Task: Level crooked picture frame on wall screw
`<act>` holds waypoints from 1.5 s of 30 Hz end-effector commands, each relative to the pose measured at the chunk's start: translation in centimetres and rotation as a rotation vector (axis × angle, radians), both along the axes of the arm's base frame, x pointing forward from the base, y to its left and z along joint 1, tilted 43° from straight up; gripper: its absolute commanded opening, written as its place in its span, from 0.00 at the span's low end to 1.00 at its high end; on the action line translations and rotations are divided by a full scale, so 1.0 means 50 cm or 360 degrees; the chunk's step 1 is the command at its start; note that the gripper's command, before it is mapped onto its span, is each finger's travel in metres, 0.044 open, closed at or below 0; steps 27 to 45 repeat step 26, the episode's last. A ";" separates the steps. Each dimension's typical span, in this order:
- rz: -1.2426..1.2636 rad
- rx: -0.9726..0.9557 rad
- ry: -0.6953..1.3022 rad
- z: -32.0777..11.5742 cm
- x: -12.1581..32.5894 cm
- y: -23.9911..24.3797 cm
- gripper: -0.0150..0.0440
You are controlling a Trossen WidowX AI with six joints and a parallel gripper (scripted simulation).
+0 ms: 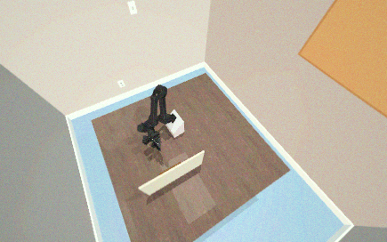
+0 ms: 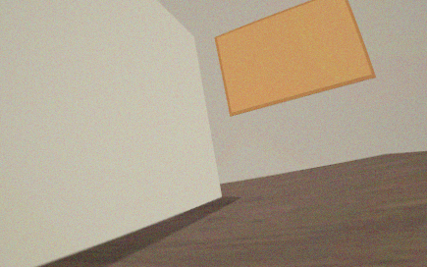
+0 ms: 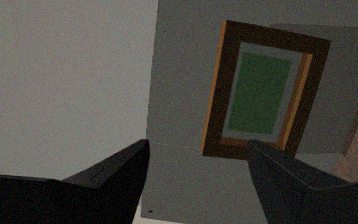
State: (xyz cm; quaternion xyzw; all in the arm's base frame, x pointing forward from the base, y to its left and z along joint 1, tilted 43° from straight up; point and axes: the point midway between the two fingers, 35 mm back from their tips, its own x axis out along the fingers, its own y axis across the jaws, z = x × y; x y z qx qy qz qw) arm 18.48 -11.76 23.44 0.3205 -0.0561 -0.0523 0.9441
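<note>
The 1 gripper (image 1: 156,144) (image 3: 198,147) is open, its 2 fingers apart, before the brown picture frame (image 1: 170,169) (image 3: 223,87), which hangs on the grey panel (image 1: 174,175) (image 3: 180,90)

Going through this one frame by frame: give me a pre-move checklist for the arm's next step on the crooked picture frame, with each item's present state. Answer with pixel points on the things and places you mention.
1. Pincer (image 1: 157,147) (image 3: 198,147) open, with nothing between its fingers: ok.
2. Pincer standing off from the picture frame (image 3: 215,90), as seen from the top: ok.
3. Picture frame up against the upright panel (image 1: 174,174) (image 3: 180,100): ok, it shows on the panel's face in the wrist view.
4. Picture frame hanging level: cannot tell; it looks slanted in the wrist view, but that camera may be tilted too.
5. Screw seated in a notch of the metal strip: cannot tell, hidden behind the frame.
</note>
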 end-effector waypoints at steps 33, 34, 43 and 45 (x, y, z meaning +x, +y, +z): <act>0.0005 0.0011 0.0021 -0.013 -0.037 0.039 0.69; 0.0005 0.0011 0.0021 -0.013 -0.037 0.039 0.69; 0.0005 0.0011 0.0021 -0.013 -0.037 0.039 0.69; 0.0005 0.0011 0.0021 -0.013 -0.037 0.039 0.69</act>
